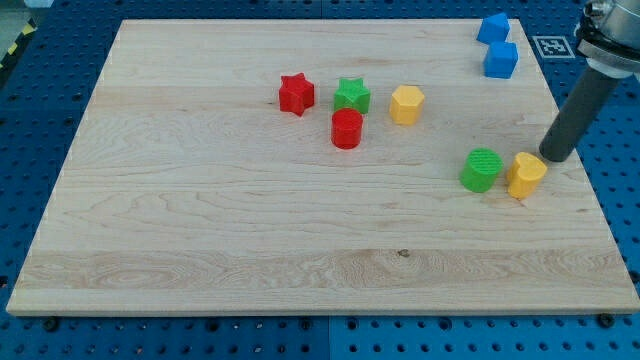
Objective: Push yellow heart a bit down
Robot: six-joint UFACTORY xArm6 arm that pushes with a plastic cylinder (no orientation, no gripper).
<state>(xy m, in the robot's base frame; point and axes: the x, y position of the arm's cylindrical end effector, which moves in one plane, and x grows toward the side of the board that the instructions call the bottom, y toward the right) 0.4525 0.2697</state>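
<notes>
The yellow heart [526,175] lies near the board's right edge, touching or almost touching a green round block [482,169] on its left. My tip [554,158] rests on the board just above and to the right of the yellow heart, very close to it; I cannot tell if they touch. The dark rod rises from there toward the view's top right corner.
A red star [296,94], a green star [352,96] and a yellow hexagon-like block [406,104] stand in a row at upper centre, with a red round block [346,129] just below them. Two blue blocks [493,28] [501,60] sit at the top right. The board's right edge [590,190] is close to the heart.
</notes>
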